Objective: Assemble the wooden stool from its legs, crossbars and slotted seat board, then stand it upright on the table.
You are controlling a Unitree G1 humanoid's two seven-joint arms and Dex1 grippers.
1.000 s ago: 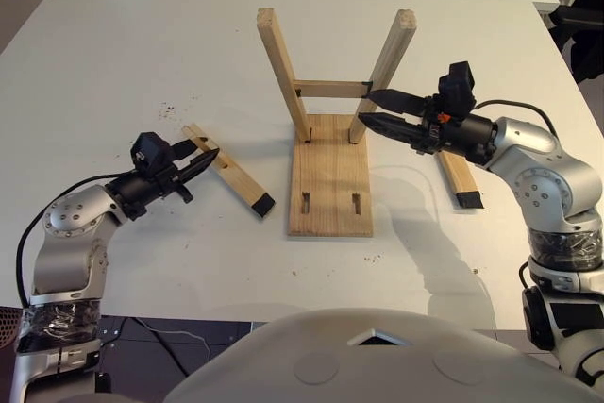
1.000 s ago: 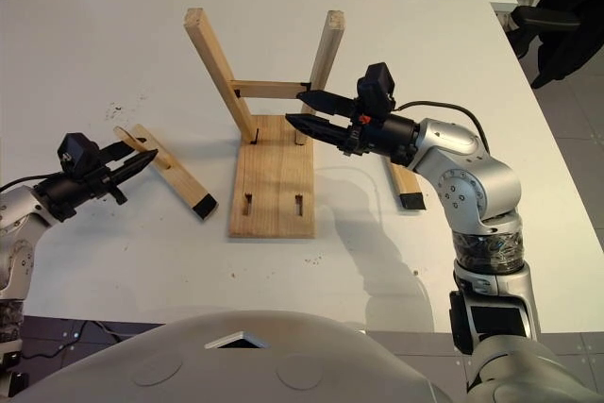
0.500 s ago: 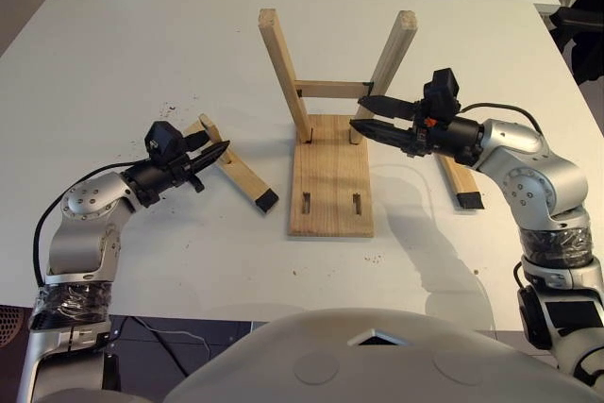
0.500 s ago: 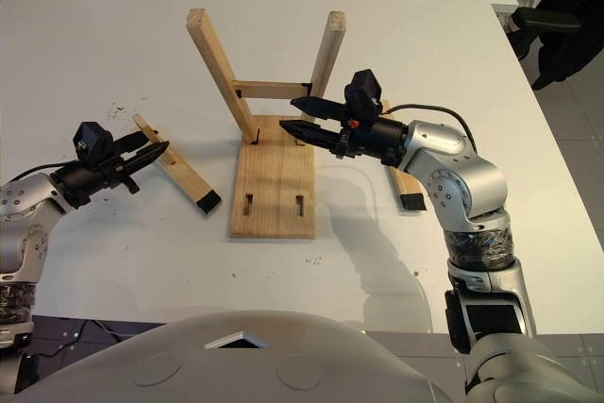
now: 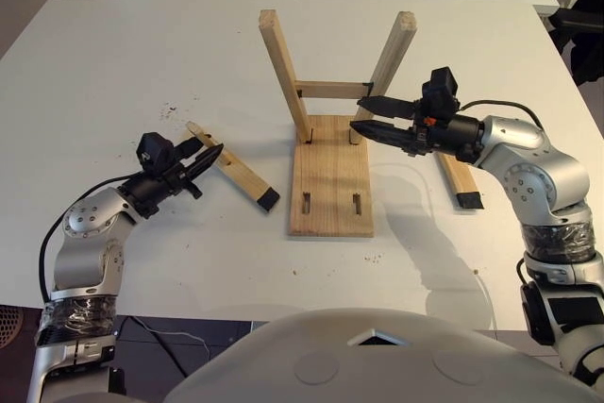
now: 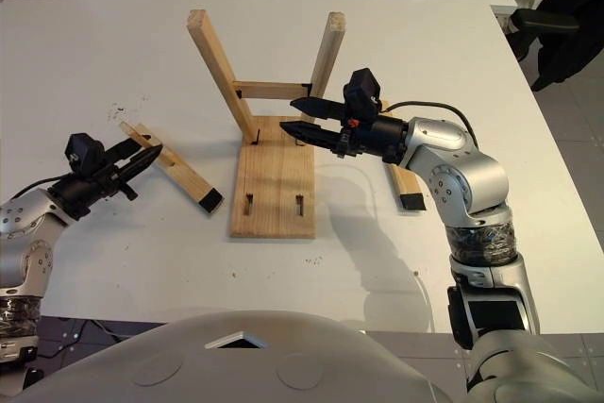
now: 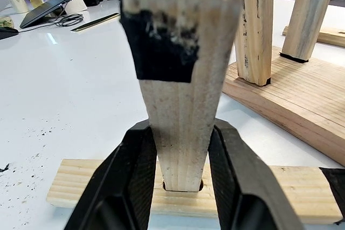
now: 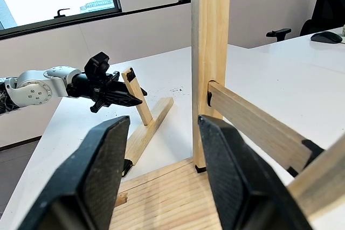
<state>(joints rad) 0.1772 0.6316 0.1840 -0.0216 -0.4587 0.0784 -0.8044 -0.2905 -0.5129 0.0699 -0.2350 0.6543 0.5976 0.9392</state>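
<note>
Right pincer [image 5: 357, 111] has been brought in toward the seat [image 5: 329, 176] over the last second, then held. Left arm was swung in and drawn back out, with its grip kept.

Left pincer [image 5: 209, 146] is pressed onto a short stub [image 7: 180, 106] that stands up from a loose leg [image 5: 241, 176], with fingers [image 7: 135, 181] flat on two opposite faces. That leg is laid on the desk [image 5: 113, 63] left of the seat, apart from it.

Right pincer is part open with nothing held, hung just beside the base of the right standing leg.

Seat is laid flat mid-desk. Two legs [image 5: 283, 73] are stood in its far end, joined by a crossbar [image 5: 330, 89]. Two near slots [image 5: 307, 202] are left open. A second loose leg [image 5: 460, 181] is laid right of the seat, partly hidden by the right arm.

Handling, as judged:
- Parts are expected to be light, stiff and not fragile.
- Planed faces may slip in a narrow pinch, so hold is best taken across flat faces, not edges.
- If the loose leg is lifted by the stub alone, the joint could be levered loose, so a grip close to the joint is preferred.
- The seat may slide when pegs are pushed in, so it should be braced at a standing leg.
</note>
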